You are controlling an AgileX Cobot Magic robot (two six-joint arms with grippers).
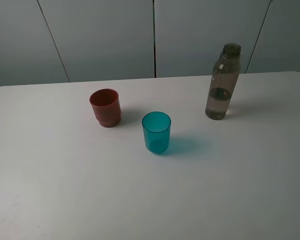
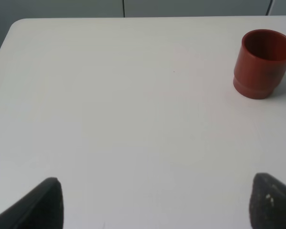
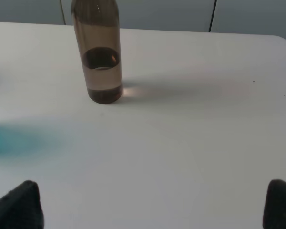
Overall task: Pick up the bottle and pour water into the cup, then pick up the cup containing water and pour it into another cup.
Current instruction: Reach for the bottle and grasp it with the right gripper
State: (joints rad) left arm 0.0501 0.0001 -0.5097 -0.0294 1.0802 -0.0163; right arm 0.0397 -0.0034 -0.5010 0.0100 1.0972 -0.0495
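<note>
The smoky grey-brown bottle [image 1: 222,82] stands upright at the back right of the white table, uncapped, about a third full of water; the right wrist view shows its lower part [image 3: 99,52]. The teal see-through cup [image 1: 156,132] stands upright in the middle. The red-brown cup [image 1: 105,107] stands upright to its left and farther back; it also shows in the left wrist view [image 2: 262,63]. My left gripper [image 2: 155,202] is open with nothing between its fingertips [image 2: 43,205], well short of the red-brown cup. My right gripper [image 3: 150,205] is open and short of the bottle. Neither gripper shows in the exterior view.
The white table [image 1: 65,190] has rounded back corners and ends at a grey panelled wall [image 1: 110,35]. A teal glow [image 3: 19,140] from the cup lies on the table in the right wrist view.
</note>
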